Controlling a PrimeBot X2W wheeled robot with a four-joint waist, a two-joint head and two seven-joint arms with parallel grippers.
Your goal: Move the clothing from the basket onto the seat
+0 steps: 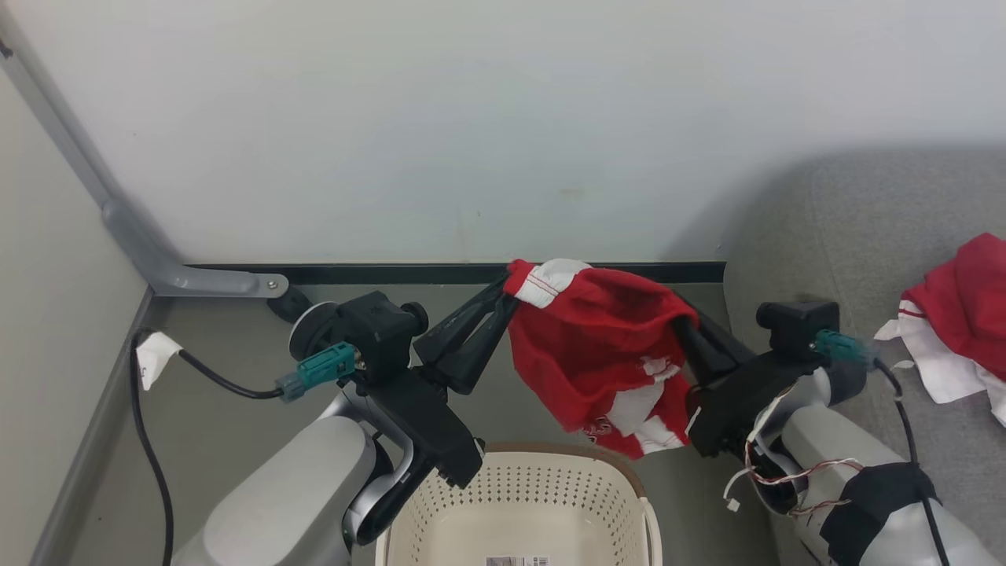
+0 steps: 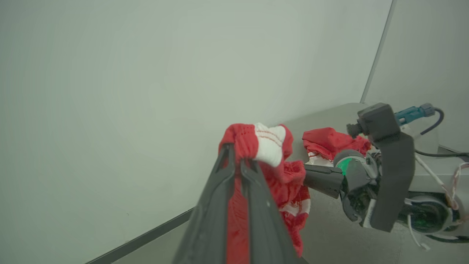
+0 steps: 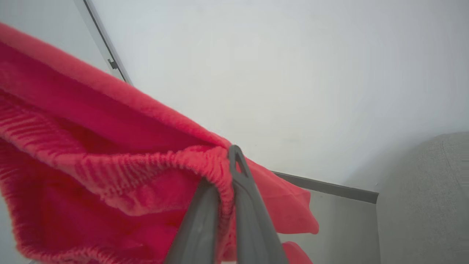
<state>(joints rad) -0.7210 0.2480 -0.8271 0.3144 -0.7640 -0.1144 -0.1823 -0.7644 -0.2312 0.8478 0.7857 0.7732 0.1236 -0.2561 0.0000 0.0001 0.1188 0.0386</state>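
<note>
A red garment with white panels (image 1: 601, 346) hangs in the air above the cream-white basket (image 1: 519, 503), stretched between both grippers. My left gripper (image 1: 503, 287) is shut on its upper left corner, where a white patch (image 2: 269, 145) bunches over the fingertips. My right gripper (image 1: 682, 321) is shut on the garment's ribbed right edge (image 3: 176, 165). Another red and white garment (image 1: 963, 322) lies crumpled on the grey seat (image 1: 864, 228) at the right. The basket's visible inside shows no clothing.
A pale wall (image 1: 471, 118) with a dark baseboard (image 1: 393, 273) stands close behind the held garment. A grey metal bracket (image 1: 181, 275) runs down the left corner. A black cable (image 1: 149, 440) trails over the grey floor at left.
</note>
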